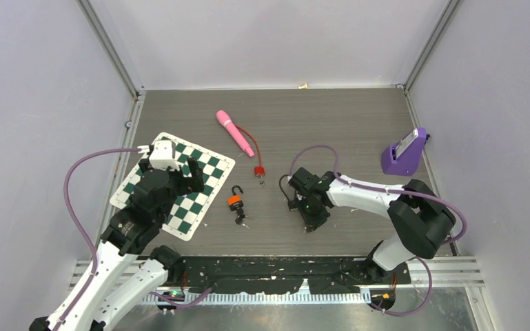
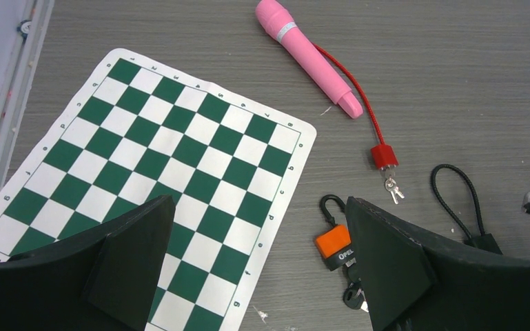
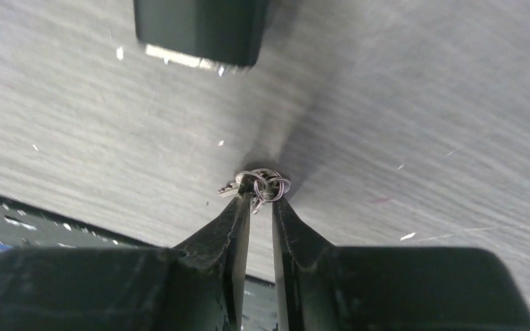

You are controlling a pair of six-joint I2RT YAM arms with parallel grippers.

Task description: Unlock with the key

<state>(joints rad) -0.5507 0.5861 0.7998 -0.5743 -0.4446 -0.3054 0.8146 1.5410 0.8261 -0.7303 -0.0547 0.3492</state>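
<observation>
The table (image 1: pixel 331 117) is grey-brown with fine streaked grain. At centre left lies a mat (image 2: pixel 179 138) of dark green and white checks inside a white border. At upper centre a stick (image 2: pixel 303 52) is pink with a whitish band, trailing a red cord (image 2: pixel 360 95) to a red lock (image 2: pixel 384 156). Near the middle, a padlock (image 2: pixel 333 242) has an orange body and a black shackle. At right, a stand (image 1: pixel 404 155) is purple. The cables (image 1: pixel 76 186) are purple too. The left arm (image 1: pixel 120 269) and right arm (image 1: pixel 365 196) are white with black joints. The keys (image 3: pixel 262 185) are silver. The left gripper (image 2: pixel 256 207) and right gripper (image 3: pixel 260 203) are black.
</observation>
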